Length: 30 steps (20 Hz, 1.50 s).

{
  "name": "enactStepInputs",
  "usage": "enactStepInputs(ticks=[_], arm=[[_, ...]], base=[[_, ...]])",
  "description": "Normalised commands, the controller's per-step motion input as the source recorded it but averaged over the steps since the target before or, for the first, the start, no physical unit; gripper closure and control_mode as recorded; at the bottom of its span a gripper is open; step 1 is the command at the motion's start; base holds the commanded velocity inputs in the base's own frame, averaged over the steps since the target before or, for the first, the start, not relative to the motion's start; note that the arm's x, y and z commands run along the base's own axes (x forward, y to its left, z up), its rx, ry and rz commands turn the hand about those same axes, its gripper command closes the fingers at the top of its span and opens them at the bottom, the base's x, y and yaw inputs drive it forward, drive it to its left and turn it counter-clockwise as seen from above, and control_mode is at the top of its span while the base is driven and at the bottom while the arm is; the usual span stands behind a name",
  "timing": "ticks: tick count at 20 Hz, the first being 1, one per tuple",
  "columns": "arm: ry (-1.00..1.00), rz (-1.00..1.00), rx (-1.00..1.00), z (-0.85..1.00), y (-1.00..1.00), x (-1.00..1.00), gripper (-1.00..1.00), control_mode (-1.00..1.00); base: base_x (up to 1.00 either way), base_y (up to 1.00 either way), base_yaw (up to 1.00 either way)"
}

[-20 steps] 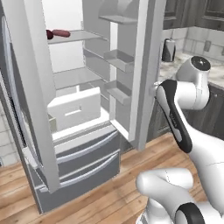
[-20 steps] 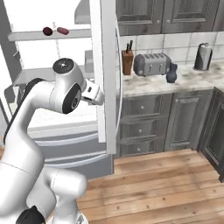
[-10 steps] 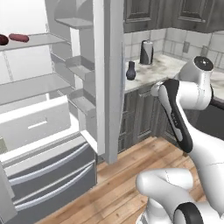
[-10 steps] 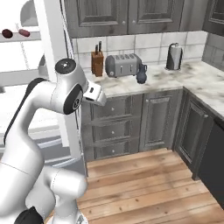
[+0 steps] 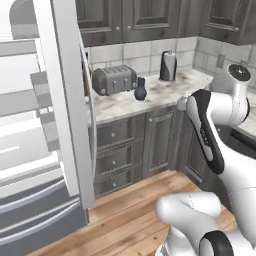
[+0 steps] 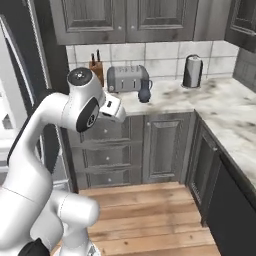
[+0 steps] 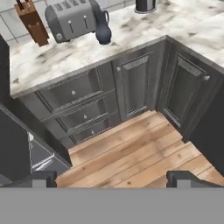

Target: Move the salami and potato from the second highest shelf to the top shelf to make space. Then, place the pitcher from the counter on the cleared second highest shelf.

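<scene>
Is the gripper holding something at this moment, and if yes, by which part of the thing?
Nothing is held. In the hand view the gripper is open, its two fingertips wide apart, with bare wooden floor between them.

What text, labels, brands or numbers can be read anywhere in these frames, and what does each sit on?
None: no legible text, brand, number or sign appears in any view.
The toaster, the dark pitcher, the knife block, the steel canister and the counter carry no markings.
The cabinet fronts and fridge door are plain too.
</scene>
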Motion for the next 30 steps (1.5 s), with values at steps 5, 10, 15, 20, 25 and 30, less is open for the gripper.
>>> enactStepInputs(ticks=[5,10,15,20,25,30], arm=[[0.0,0.0,0.0,0.0,0.0,0.0,-1.0,1.0],[0.0,0.0,0.0,0.0,0.0,0.0,-1.0,1.0],[0.0,0.0,0.0,0.0,0.0,0.0,-1.0,1.0],[0.0,0.0,0.0,0.0,0.0,0.0,-1.0,1.0],[0.0,0.0,0.0,0.0,0.0,0.0,-1.0,1.0],[0.0,0.0,0.0,0.0,0.0,0.0,-1.0,1.0]], base=[[0.68,-0.61,0.4],[0.64,-0.56,0.42],[0.54,-0.55,0.29],[0.61,-0.35,0.15],[0.67,-0.12,0.09],[0.69,-0.1,0.07]])
